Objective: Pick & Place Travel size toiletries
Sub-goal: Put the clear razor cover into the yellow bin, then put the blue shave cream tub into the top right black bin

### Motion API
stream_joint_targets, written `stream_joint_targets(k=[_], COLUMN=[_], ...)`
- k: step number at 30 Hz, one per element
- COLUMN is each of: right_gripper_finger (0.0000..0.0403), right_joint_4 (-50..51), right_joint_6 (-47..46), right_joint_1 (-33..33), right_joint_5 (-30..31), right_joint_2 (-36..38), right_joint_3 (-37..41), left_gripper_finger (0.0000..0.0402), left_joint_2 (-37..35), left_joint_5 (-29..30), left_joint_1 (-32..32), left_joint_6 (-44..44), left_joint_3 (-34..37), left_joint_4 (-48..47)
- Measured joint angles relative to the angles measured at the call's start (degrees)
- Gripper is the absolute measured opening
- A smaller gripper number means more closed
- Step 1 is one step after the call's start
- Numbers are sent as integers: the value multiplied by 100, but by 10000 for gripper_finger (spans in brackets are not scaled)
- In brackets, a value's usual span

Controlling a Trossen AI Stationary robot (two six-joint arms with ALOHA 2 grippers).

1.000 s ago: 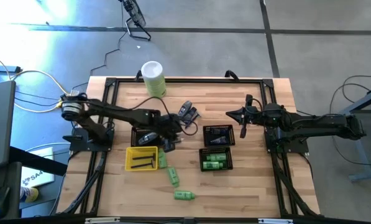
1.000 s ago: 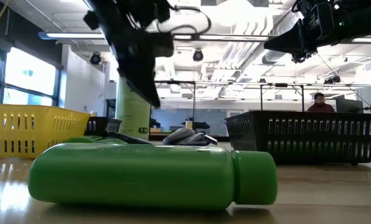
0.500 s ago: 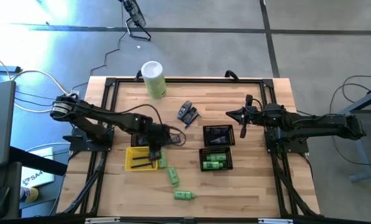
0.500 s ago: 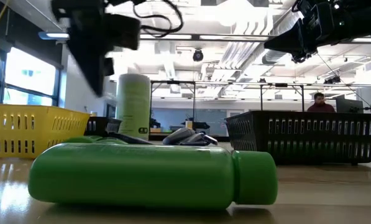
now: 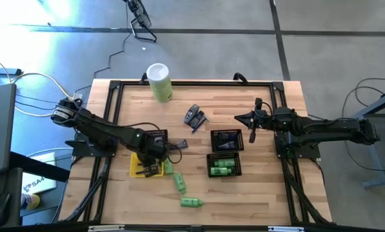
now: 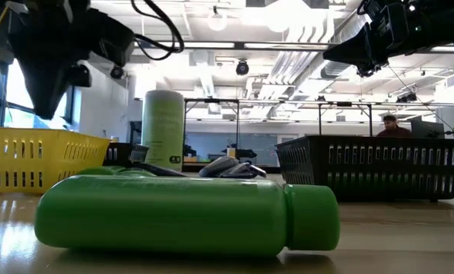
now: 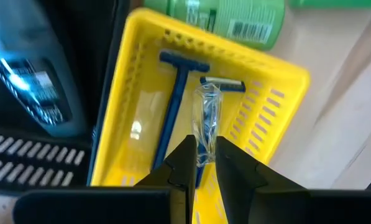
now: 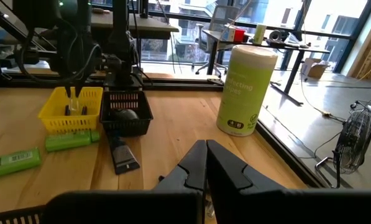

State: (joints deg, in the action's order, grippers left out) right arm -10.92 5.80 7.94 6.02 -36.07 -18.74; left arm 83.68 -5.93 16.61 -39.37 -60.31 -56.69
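Note:
My left gripper [image 5: 152,161] points down over the yellow tray [image 7: 272,68], shut on a small clear-wrapped toiletry [image 7: 207,118]. A blue razor [image 7: 178,87] lies in the tray. Green bottles [image 5: 180,183] lie on the table by the tray's right side and nearer the front edge; one [image 6: 188,217] fills the low view's foreground. Dark things [image 5: 193,116] lie at the table's middle. More green bottles sit in a black basket [image 5: 224,165]. My right gripper [image 5: 253,120] hovers shut at the right, touching nothing. My left gripper pinches the clear-wrapped toiletry by one end [image 7: 204,144] between its two fingers. The fingers come from above, pointing down and lying along the packet. The packet hangs below the fingertips over the tray's inside; whether its lower end touches the tray I cannot tell.
A tall pale-green canister [image 5: 160,82] stands at the far left. A black basket [image 5: 155,136] sits just beyond the yellow tray, another [image 5: 227,140] right of centre. Bare wood lies along the near edge and far right. A person [image 6: 392,125] sits in the room behind.
My left gripper has travelled from near the table's middle toward the left and near edges, stopping above the yellow tray. It has tipped steeper downward and rolled on the way, staying shut on the clear-wrapped toiletry, which went with it.

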Motion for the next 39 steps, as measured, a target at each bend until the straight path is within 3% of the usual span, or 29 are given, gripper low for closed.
stream_joint_targets(k=[15,28,33,39], right_gripper_finger=[3,3,3,3], right_joint_4=[0,0,0,0], right_joint_6=[-16,-15,-15,-15], right_joint_1=[-1,-1,-2,0], right_joint_5=[-9,-20,-20,-22], right_joint_2=[0,0,2,1], right_joint_3=[0,0,0,2], left_gripper_finger=[52,126,119,68], left_joint_2=[0,0,2,2], left_joint_5=[24,28,31,44], left_joint_1=[104,104,104,102], left_joint_6=[-498,-576,-280,346], left_joint_3=[0,0,0,0], left_joint_4=[-48,-46,21,645])
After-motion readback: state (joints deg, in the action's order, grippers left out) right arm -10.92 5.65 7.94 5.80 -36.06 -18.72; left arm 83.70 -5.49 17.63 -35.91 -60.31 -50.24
